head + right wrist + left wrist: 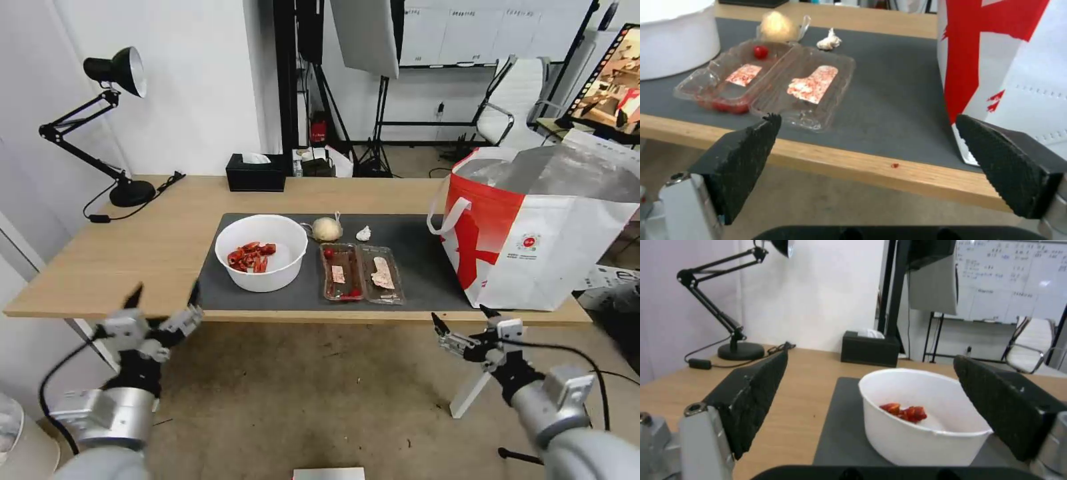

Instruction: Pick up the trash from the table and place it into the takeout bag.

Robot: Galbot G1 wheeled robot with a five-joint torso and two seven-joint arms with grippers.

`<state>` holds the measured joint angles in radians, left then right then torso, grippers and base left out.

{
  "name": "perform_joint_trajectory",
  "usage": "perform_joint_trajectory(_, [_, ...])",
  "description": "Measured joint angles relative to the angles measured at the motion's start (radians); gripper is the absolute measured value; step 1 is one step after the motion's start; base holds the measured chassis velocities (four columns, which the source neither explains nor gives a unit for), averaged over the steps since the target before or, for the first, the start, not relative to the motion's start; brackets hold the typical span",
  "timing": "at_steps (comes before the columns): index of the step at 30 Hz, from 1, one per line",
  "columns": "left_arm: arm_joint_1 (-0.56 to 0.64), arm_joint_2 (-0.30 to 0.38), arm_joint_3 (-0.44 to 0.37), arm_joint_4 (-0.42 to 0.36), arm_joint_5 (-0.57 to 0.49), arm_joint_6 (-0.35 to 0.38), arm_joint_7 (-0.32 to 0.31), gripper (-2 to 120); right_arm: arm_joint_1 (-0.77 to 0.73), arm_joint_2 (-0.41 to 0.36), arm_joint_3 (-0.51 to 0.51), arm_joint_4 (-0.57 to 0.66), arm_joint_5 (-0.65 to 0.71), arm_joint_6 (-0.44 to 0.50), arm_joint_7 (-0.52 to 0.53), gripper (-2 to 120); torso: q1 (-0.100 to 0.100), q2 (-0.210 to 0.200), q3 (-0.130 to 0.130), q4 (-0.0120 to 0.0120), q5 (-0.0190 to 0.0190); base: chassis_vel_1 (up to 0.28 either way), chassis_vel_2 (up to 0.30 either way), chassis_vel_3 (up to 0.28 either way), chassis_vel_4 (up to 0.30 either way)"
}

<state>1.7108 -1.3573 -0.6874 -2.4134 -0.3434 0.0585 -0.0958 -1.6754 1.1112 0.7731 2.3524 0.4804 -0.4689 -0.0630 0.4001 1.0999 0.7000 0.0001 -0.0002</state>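
We see the table (pixel 100 267), then the takeout bag (pixel 533 247) at its right end, bowl (pixel 261 252), plastic tray (pixel 362 272), tied bag (pixel 326 229) and tissue (pixel 363 233) on the mat. Our left gripper (pixel 163 300) and right gripper (pixel 461 319) hover spread wide before the front edge.

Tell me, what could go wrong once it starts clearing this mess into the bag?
1. The clear tray lies open with red scraps in it; tilted during a lift, they could spill onto the mat.
2. The white bowl is wide; the open left tool might get only a weak hold on its rim.
3. The takeout bag stands at the table's front edge, so a nudge from the open right tool might tip it.
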Motion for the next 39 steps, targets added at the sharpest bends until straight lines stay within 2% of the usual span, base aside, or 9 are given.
perform_joint_trajectory(9, [0.012, -0.012, 0.028, 0.019, 0.031, -0.001, 0.032, 100, 0.006, -0.010, 0.003, 0.000, 0.017, 0.005, -0.003, 100, 0.000, 0.000, 0.000, -0.0003, 0.0002, 0.000, 0.000, 0.000, 0.000])
perform_joint_trajectory(10, [0.015, -0.014, 0.030, 0.021, 0.035, -0.001, 0.038, 100, 0.015, -0.011, -0.003, -0.003, 0.028, 0.054, -0.007, 100, 0.000, 0.000, 0.000, -0.0002, 0.0002, 0.000, 0.000, 0.000, 0.000])
perform_joint_trajectory(12, [0.016, -0.014, 0.030, 0.021, 0.036, -0.001, 0.039, 100, 0.018, -0.011, -0.006, -0.004, 0.030, 0.068, -0.008, 100, 0.000, 0.000, 0.000, -0.0001, 0.0002, 0.000, 0.000, 0.000, 0.000])
perform_joint_trajectory(13, [0.019, -0.015, 0.030, 0.022, 0.039, -0.002, 0.043, 100, 0.029, -0.011, -0.017, -0.012, 0.044, 0.144, -0.014, 100, 0.000, 0.000, 0.000, -0.0001, 0.0002, 0.000, 0.000, 0.000, 0.000])
perform_joint_trajectory(15, [0.023, -0.015, 0.030, 0.022, 0.041, -0.003, 0.045, 100, 0.043, -0.011, -0.029, -0.020, 0.058, 0.225, -0.020, 100, 0.000, 0.000, 0.000, -0.0001, 0.0002, 0.000, 0.000, 0.000, 0.000])
perform_joint_trajectory(19, [0.030, -0.016, 0.029, 0.022, 0.043, -0.003, 0.050, 100, 0.052, -0.002, -0.050, -0.036, 0.062, 0.268, -0.022, 100, 0.000, 0.000, 0.000, -0.0001, 0.0004, 0.000, 0.000, 0.000, 0.000])
perform_joint_trajectory(39, [0.045, -0.024, 0.032, 0.020, 0.073, -0.004, 0.062, 100, 0.051, 0.023, -0.085, -0.057, 0.038, 0.266, -0.019, 100, 0.000, 0.000, 0.000, -0.0001, 0.0002, 0.000, 0.000, 0.000, 0.000])
